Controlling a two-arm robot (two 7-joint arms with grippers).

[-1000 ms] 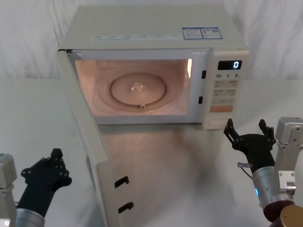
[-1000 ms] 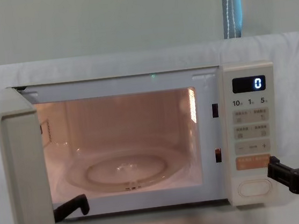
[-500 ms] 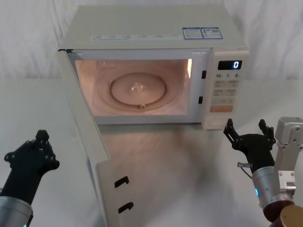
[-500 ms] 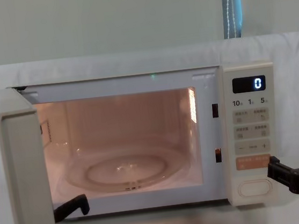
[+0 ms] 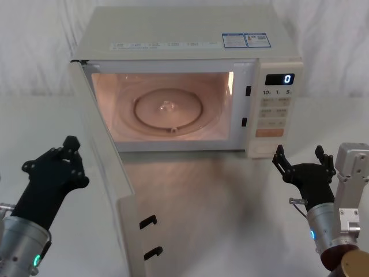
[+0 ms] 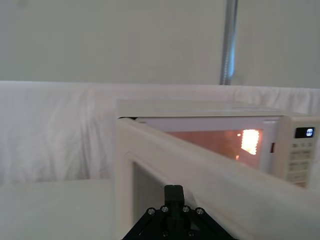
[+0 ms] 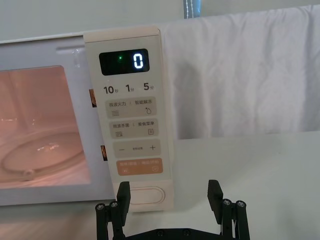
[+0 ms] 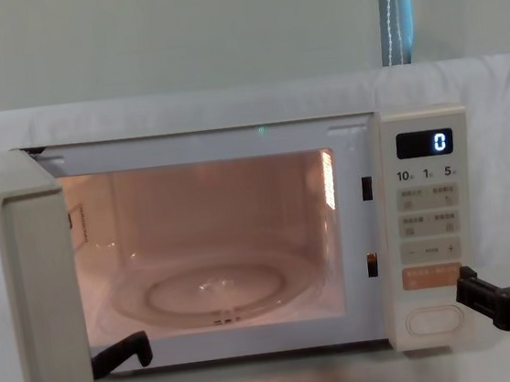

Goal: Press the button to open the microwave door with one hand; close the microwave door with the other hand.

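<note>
While the microwave [image 5: 190,86] faces the robot, its door [image 5: 109,173] swings wide from the left hinge, edge pointing forward. Left hand [image 5: 55,173], clenched, hovers just outside it; right hand [image 5: 304,164], spread, sits below the button [image 7: 146,195].

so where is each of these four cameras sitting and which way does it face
Head view: high up, looking down at the open microwave and swung-out microwave door; left gripper outside the door, right gripper before the panel.
Chest view: low, level with the lit cavity; right gripper at lower right.
Left wrist view: beside the door's outer face, left gripper prong at the edge.
Right wrist view: facing the control panel and the button, open fingers in front.
Shared: the display's "0".
</note>
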